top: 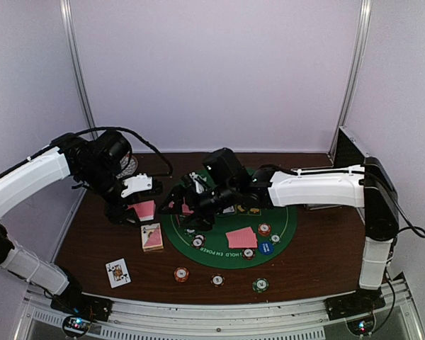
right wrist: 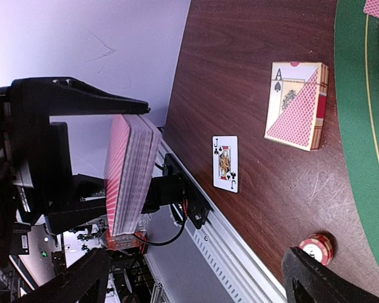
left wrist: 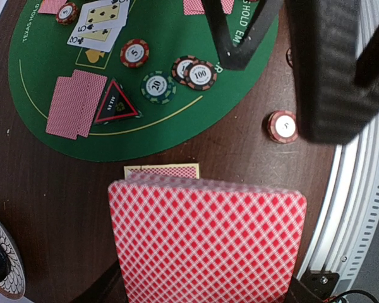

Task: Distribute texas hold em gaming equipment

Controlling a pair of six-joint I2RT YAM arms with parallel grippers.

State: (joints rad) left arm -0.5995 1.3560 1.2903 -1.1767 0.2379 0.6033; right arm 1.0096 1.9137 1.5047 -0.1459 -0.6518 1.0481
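A deck of red-backed playing cards [left wrist: 205, 243] stands on edge in my left gripper [left wrist: 205, 287], which is shut on it above the table's left side. The deck [right wrist: 129, 173] also shows edge-on in the right wrist view. My right gripper [right wrist: 199, 278] is open, close to the deck's right side and not touching it. From above, the right gripper [top: 183, 204] reaches left toward the deck [top: 144, 210]. The green mat [top: 287, 225] carries face-down cards [top: 241, 237], striped chips [top: 264, 229], a blue disc [top: 265, 248] and a red triangle [left wrist: 117, 104]. A jack of clubs [top: 117, 272] lies face up near the front left.
A card box [top: 151, 236] lies just under the held deck. Three loose chips [top: 181, 273] [top: 217, 280] [top: 261, 285] sit on the wood near the front edge. A patterned plate [left wrist: 3, 268] is at the back left. The chip case [top: 348, 152] stands at the back right.
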